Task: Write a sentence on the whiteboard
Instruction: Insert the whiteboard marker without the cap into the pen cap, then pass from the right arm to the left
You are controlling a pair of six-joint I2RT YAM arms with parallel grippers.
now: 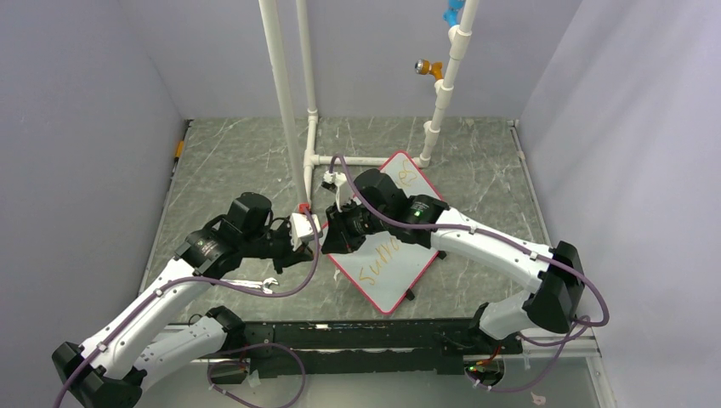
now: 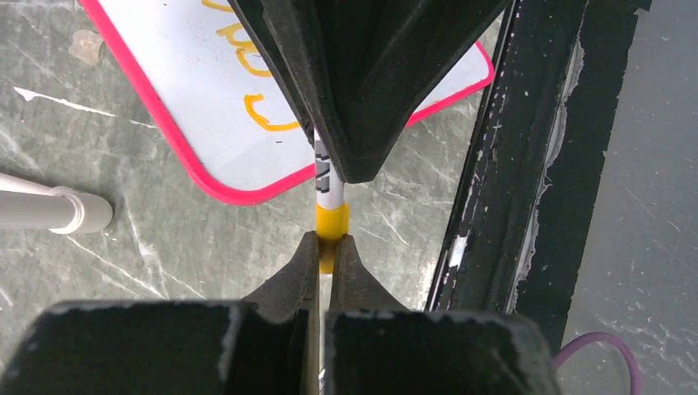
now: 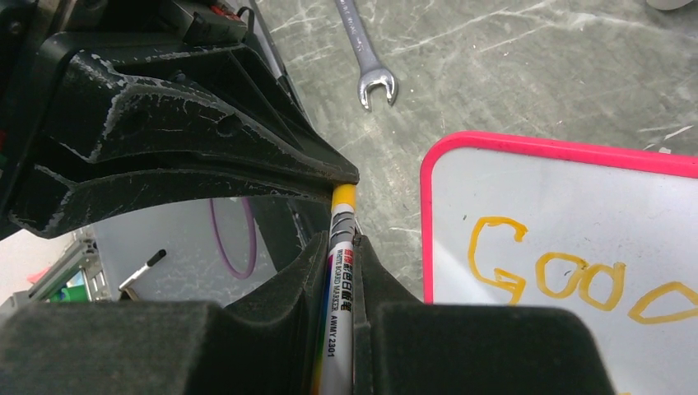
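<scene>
Left fingers [image 2: 296, 276]: pinched narrow on the yellow cap [image 2: 332, 222], above the counter [image 1: 238, 161] just off the board's left corner.
Right fingers [image 3: 296, 280]: clamped on the marker [image 3: 339, 288] barrel, meeting the left pair tip to tip.
Step, as I judge it: cap and barrel are being joined or parted. Hold both on one axis and move straight, with no sideways bend.
Whiteboard [image 1: 387, 293]: flat on the counter beneath the right arm, skewed, bearing the orange sentence [image 3: 543, 276] that begins "Good".
Risk: a wrist smearing the ink.
Spanner [image 3: 368, 62]: on the counter beside the board.
</scene>
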